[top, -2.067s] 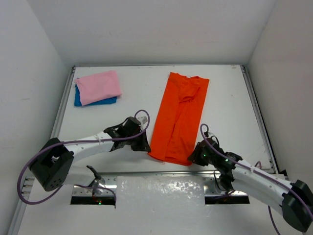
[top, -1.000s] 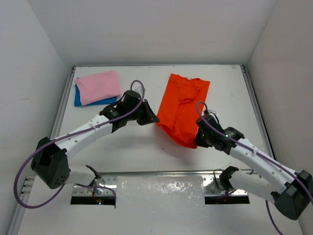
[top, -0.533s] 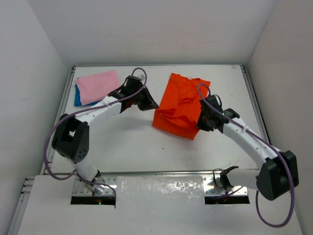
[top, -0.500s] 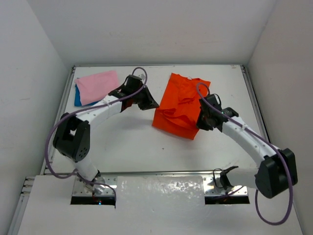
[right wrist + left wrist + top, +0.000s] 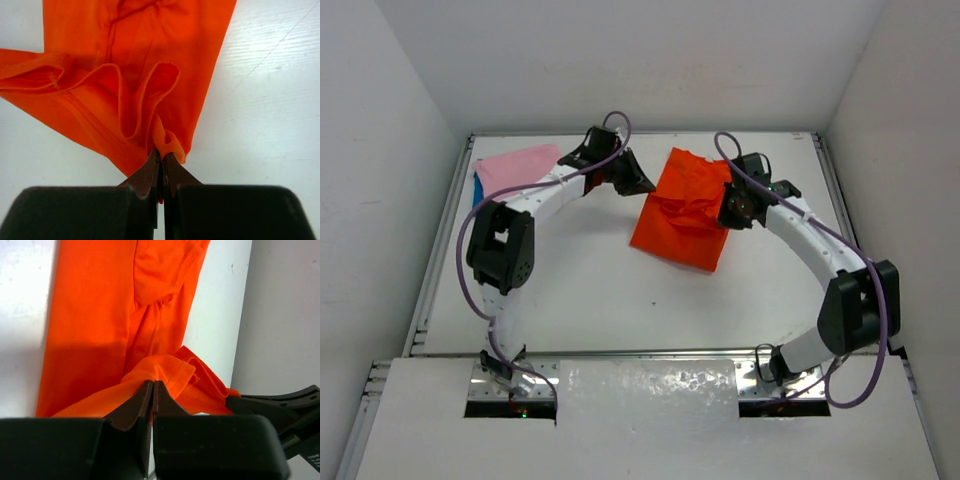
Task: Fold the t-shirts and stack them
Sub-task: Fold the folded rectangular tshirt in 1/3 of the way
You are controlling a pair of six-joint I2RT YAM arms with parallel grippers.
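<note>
The orange-red t-shirt (image 5: 682, 212) lies at the back middle of the table, its near hem doubled over towards the collar. My left gripper (image 5: 646, 184) is shut on the hem's left corner (image 5: 156, 374), by the shirt's upper left edge. My right gripper (image 5: 728, 212) is shut on the hem's right corner (image 5: 167, 142), at the shirt's right edge. The pink t-shirt (image 5: 516, 168) lies folded at the back left on top of the blue t-shirt (image 5: 477, 187), of which only a sliver shows; my left arm covers part of both.
A metal rail (image 5: 438, 240) runs along the table's left side and another rail (image 5: 840, 195) along the right. White walls close the table in on three sides. Bare white tabletop (image 5: 620, 300) stretches in front of the orange-red shirt.
Both grippers have carried the orange-red shirt's near hem away from me, from the table's front edge towards the collar, folding the shirt to about half its length. Both arms now reach far back.
</note>
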